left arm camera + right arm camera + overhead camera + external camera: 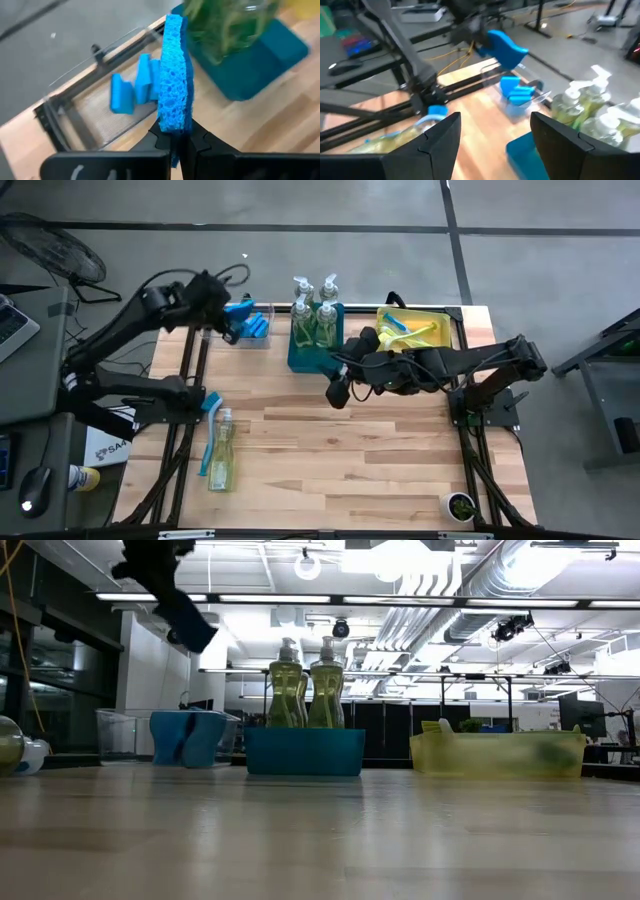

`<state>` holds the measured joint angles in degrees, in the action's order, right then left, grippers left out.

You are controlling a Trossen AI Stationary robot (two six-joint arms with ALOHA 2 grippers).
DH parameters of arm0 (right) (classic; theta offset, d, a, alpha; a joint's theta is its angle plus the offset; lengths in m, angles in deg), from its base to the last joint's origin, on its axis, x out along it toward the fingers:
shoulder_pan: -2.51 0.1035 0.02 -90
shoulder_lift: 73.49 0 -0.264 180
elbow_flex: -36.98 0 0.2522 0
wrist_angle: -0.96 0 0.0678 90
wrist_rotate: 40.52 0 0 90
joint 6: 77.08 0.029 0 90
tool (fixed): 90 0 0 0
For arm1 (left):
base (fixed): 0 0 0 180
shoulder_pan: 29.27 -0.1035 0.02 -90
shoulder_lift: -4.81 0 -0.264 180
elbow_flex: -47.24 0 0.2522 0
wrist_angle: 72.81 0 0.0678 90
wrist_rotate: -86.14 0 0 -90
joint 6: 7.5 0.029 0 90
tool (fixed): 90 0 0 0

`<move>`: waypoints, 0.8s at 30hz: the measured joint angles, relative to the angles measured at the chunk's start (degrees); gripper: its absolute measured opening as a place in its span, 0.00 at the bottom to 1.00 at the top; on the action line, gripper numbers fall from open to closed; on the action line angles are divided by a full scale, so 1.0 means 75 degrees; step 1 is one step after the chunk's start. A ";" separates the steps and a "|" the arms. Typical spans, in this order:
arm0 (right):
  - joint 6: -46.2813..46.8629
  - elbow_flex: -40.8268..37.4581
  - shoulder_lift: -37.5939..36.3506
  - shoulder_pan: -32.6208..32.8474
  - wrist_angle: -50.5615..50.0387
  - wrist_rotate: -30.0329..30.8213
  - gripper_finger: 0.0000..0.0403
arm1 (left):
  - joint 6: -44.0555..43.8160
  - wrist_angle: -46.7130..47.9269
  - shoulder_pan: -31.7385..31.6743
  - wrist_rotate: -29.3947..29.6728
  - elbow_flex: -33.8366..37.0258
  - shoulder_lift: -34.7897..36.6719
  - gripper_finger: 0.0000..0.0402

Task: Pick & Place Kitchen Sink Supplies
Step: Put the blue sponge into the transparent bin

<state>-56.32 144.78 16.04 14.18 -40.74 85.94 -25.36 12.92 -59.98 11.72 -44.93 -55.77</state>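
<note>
One blue sponge [173, 80] stands pinched upright between the left gripper's [176, 142] closed jaws, above the clear bin [90, 107] holding other sponges [135, 90]. Placing is underway; next comes lowering and release. The right gripper [492, 145] hangs open, empty.

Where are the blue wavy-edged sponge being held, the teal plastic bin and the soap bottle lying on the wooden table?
Blue wavy-edged sponge [174, 80]: left wrist view, porous side face.
Teal plastic bin [305, 752]: low view, front wall.
Clear soap bottle lying flat [221, 457]: high view, mid-body.
</note>
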 joint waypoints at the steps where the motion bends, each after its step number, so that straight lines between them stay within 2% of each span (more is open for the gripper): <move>1: 0.0049 0.0000 0.0000 0.0000 -0.0056 -0.0154 0.58 | 0.0210 0.0006 -0.0339 -0.0140 -0.0025 -0.0114 0.00; 7: 0.0528 0.0000 0.0000 0.0000 -0.0501 -0.0769 0.58 | 0.1401 0.0145 -0.2257 -0.0879 -0.0062 -0.0999 0.00; 11: 0.0665 0.0000 0.0000 0.0000 -0.0901 -0.0966 0.58 | 0.1785 0.0256 -0.3103 -0.0977 -0.0059 -0.1724 0.00; 15: 0.0845 0.0000 0.0003 0.0000 -0.1157 -0.0949 0.58 | 0.2024 0.0250 -0.3566 -0.0757 -0.0059 -0.2330 0.01; 19: 0.1034 0.0000 0.0003 0.0000 -0.1373 -0.0946 0.58 | 0.2158 0.0217 -0.3606 -0.0515 -0.0062 -0.2756 0.01; 24: 0.1037 0.0000 0.0003 0.0000 -0.1417 -0.0699 0.58 | 0.2223 0.0396 -0.3603 -0.0630 -0.0062 -0.3226 0.01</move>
<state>-48.54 144.78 16.07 14.18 -51.37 80.70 -8.69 15.88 -87.00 6.99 -45.39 -79.97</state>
